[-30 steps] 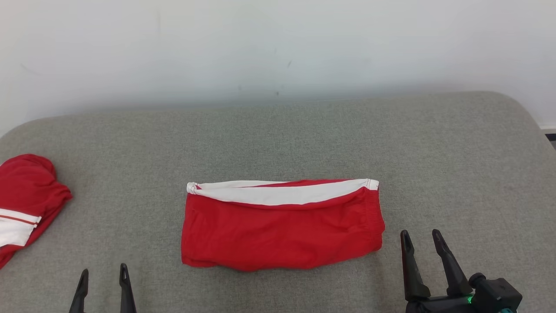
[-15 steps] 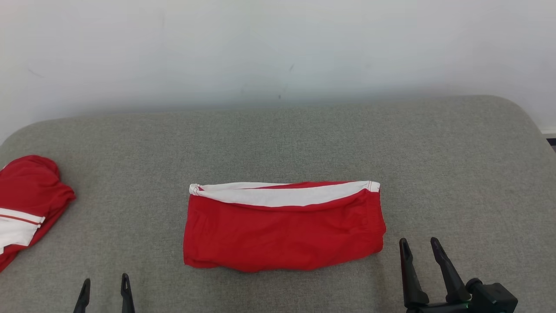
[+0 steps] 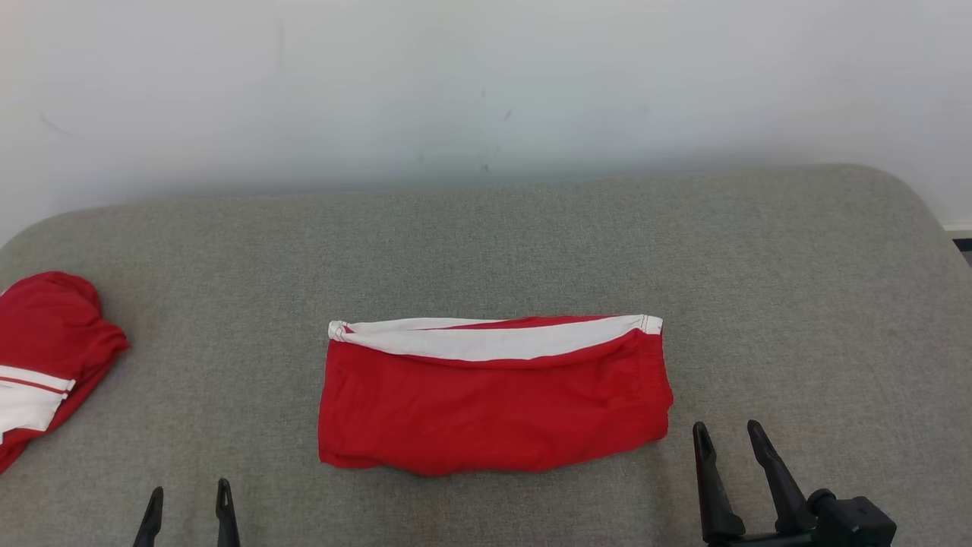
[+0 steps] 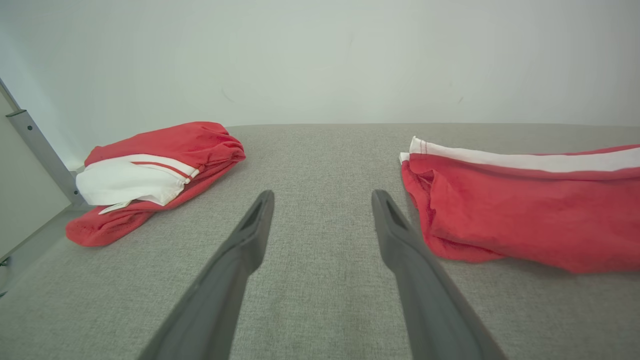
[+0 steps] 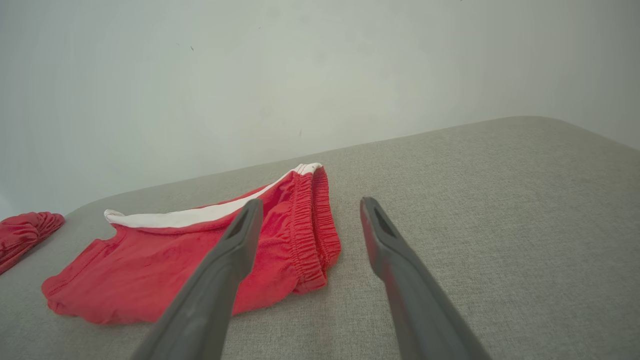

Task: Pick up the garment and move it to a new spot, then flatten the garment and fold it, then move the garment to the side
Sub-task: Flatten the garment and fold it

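The red shorts (image 3: 493,395) are seen folded into a wide rectangle near the middle of the grey fabric-covered worktop (image 3: 531,243). A white stripe (image 3: 486,342) is laid along their far edge, and the gathered elastic waistband (image 5: 310,235) is turned toward the robot's right. The right gripper (image 3: 726,427) is held just beside the near right corner of the shorts, apart from the cloth, its two dark fingers spread with nothing between them. The left gripper (image 3: 190,488) is found at the lower left, well clear of the shorts, likewise spread and empty. A second red-and-white garment (image 3: 45,357) is bunched at the worktop's left edge, well apart from the shorts. A white wall (image 3: 486,76) is seen behind.
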Available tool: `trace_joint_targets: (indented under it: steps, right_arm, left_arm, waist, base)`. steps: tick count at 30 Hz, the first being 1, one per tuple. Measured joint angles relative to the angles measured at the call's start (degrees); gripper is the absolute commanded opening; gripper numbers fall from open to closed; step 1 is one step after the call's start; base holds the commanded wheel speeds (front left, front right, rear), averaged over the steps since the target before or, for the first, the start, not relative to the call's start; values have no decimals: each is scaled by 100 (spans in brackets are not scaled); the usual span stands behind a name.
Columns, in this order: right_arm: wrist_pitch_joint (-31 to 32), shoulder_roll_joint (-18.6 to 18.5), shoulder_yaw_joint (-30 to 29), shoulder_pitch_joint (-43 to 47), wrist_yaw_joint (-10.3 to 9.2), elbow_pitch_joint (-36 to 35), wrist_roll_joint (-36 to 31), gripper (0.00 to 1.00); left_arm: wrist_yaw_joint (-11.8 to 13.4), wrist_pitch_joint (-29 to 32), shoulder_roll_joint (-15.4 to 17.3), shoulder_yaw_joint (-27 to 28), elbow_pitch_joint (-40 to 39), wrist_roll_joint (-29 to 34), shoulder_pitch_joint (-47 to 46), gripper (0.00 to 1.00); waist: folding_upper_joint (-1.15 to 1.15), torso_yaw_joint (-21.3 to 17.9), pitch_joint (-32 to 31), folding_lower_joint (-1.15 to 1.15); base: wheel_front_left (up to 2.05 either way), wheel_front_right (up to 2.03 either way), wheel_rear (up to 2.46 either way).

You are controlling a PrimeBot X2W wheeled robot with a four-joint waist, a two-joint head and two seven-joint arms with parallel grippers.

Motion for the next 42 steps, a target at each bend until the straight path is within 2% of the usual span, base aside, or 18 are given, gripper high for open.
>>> trace_joint_targets:
  steps: [14, 17, 22, 33, 36, 42]
  right_arm:
    - [-1, 0, 29, -16, -1, 68, -12, 100]
    - [0, 0, 124, -213, -1, 319, -105, 100]
    - [1, -138, 344, -1113, 0, 1359, -341, 100]
    - [1, -430, 42, -2702, 0, 4040, -427, 100]
    - [56, -382, 30, -3117, 0, 4980, -118, 100]
    - [312, -353, 48, -3632, -1, 5756, 469, 100]
  left_arm:
    - [-16, 0, -12, -33, -1, -25, 2, 100]
    - [10, 0, -12, -68, -16, -55, 1, 100]
    - [11, 0, -14, -298, -5, -86, -96, 100]
    - [38, 0, -19, -692, -2, -196, -209, 100]
    - [44, 0, -16, -757, 24, -196, -245, 100]
    - [20, 0, -18, -887, 36, -196, -350, 100]
  waist:
    - [0, 19, -4, 0]
    - [0, 14, 31, 0]
    - [0, 90, 82, 0]
    - [0, 600, 177, 0]
    - [0, 749, 236, 1]
    - [0, 937, 308, 0]
  base:
    - [0, 0, 0]
    - [0, 0, 0]
    - [0, 0, 0]
    - [0, 0, 0]
    - [0, 0, 0]
    - [0, 0, 0]
